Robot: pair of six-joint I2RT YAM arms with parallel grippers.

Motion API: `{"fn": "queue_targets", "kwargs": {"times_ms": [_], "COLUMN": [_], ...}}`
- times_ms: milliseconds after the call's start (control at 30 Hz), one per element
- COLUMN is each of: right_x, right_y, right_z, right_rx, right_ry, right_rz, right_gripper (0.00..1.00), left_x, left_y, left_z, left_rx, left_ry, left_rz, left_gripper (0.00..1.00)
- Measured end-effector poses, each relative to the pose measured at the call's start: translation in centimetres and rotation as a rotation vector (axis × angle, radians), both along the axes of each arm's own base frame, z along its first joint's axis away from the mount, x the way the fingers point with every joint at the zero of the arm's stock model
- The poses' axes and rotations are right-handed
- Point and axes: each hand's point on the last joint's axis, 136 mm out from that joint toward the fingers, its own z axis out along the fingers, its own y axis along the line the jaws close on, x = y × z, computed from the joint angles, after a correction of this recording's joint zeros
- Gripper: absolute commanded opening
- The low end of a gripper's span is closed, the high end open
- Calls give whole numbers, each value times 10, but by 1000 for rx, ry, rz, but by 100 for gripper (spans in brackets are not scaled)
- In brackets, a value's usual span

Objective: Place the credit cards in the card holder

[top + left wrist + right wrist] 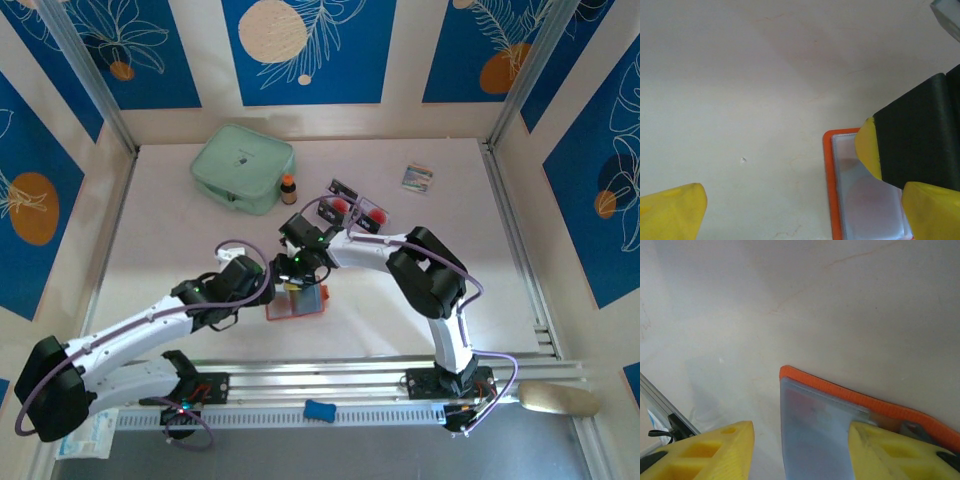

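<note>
Card holder (297, 303) 1, hands (800, 210) (800, 440) 2, pouch (243, 167) 1

— What's the desk (160, 230) like?
— Pale, whitish, with faint marks. At the far left lies a mint-green zip pouch (243, 167); just beside its right corner a small brown bottle (288, 189) stands upright.
— And the cards?
— Black credit cards (357, 206) with red round marks lie close together, right of the bottle. A multicoloured packet (417, 178) sits well apart, far right. The orange card holder (297, 302) lies open nearer the front, grey inside up.
</note>
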Motion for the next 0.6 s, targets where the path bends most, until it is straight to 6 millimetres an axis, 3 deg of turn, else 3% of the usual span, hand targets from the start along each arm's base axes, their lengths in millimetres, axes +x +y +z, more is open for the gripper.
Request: {"fn": "queue_targets", "kwargs": {"times_ms": [67, 100, 233, 267, 433, 600], "right_x": [1, 2, 9, 10, 24, 36], "right_y": [-2, -5, -25, -28, -35, -44], "right_z": [0, 3, 24, 33, 102, 141], "right_rx": [-5, -5, -32, -21, 65, 71], "right_ry": [2, -4, -20, -23, -53, -24], "right_rz": [-13, -21, -86, -99, -169, -236], "right_gripper": [69, 82, 87, 100, 99, 99], "left_x": [0, 1, 2, 3, 1, 3], "left_y": [2, 3, 2, 2, 2, -4], "left_z": [0, 1, 5, 3, -14, -20], "left_rx": [-1, -3, -20, -17, 25, 25], "left_ry": [2, 0, -9, -4, 59, 93], "left_rz": [6, 9, 15, 16, 13, 19], "left_gripper": [100, 100, 100, 100, 100, 100]}}
